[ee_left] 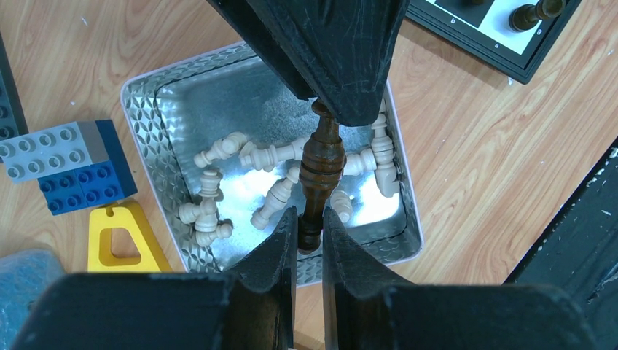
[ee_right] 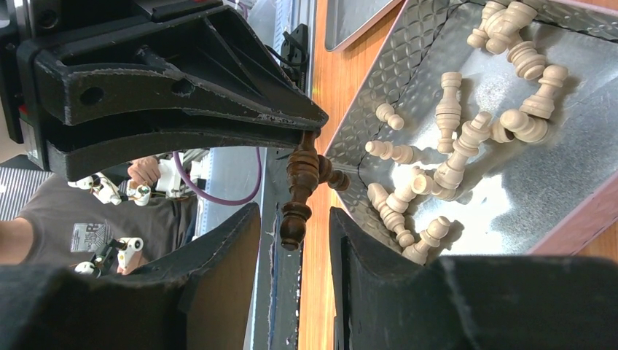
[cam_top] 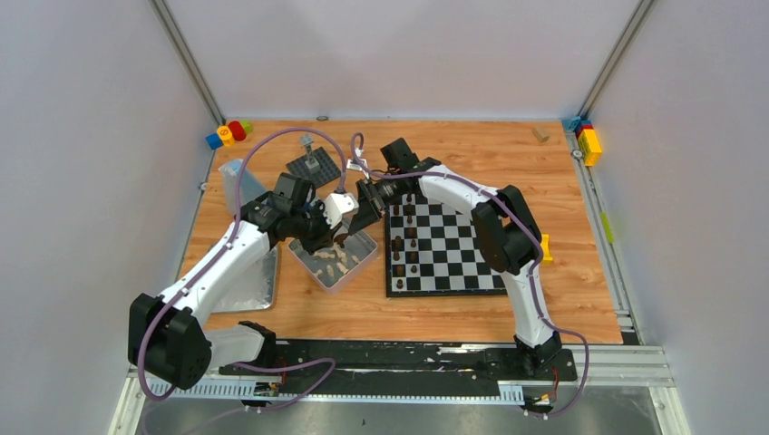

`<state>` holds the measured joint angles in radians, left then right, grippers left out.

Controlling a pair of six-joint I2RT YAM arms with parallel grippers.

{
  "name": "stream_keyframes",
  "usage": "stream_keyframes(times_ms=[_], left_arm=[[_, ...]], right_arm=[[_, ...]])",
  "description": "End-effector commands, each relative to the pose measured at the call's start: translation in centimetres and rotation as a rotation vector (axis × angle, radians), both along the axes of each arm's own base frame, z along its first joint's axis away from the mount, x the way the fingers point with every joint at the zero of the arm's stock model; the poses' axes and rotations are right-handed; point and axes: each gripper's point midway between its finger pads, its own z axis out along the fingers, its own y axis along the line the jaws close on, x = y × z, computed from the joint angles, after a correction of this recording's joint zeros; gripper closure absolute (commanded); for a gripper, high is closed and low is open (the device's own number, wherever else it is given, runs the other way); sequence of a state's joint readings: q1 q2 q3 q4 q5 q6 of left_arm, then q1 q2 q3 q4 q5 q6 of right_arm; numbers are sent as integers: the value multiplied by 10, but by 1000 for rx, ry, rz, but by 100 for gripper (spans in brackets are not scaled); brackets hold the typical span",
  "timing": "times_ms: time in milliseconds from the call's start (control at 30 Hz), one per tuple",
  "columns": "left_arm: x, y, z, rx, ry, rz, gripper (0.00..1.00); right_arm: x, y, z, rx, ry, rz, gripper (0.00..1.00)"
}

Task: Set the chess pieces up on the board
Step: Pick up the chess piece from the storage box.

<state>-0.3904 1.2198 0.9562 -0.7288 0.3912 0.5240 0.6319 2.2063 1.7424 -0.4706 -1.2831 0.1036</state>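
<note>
Underneath everything, a wooden table (cam_top: 562, 299). On its right half, lying flat, the board (cam_top: 446, 292) of black and silvery checks. To the left, partly under the left arm, a flat metal tray (cam_top: 254, 285). Between tray and board, just beside the board's left border, an embossed square tin (ee_left: 140, 102). Farther back, a dark grey studded baseplate (cam_top: 313, 169), and at the far left corner a cluster of coloured bricks (cam_top: 228, 134). Meeting above the tin, nose to nose: both grippers. Left gripper (ee_left: 310, 227) pinched tight on one end of a dark brown piece (ee_left: 321, 164), held lengthwise in the air over the tin (glossy turned wood, ringed at the waist). Right gripper (ee_right: 294, 217) set around the piece's other end, fingers (ee_right: 218, 255) parted with a sliver of gap on either side in the right wrist view, so spread and not clamping. Below, loose on the tin's shiny floor, several cream pieces (ee_left: 271, 156), all toppled, some touching one another. On the board, a handful of dark pieces (cam_top: 399, 242), upright, confined to the two columns along its left edge, the side nearest the tin.
</note>
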Motion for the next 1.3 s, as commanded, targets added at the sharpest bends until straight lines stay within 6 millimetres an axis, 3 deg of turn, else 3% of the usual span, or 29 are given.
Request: stream_keyframes(times_ms=[0,367,633,900,1267], left_arm=[[4,-3,11,-40,-35,13,100],[6,-1,9,-34,-38,25,100],[5,3,2,-13,-30,33,100],[4,10,-8,11,-22,40,100],[10,18,-16,13,-18,61,100]], right_arm=[[-2,3,7,38,-36,19,59],[-4,1,5,35,-31,21,64],[-1,0,9,40,-51,13,82],[13,-5,17,36,-83,-29,98],[38,-20,15,7,-98,-105,100]])
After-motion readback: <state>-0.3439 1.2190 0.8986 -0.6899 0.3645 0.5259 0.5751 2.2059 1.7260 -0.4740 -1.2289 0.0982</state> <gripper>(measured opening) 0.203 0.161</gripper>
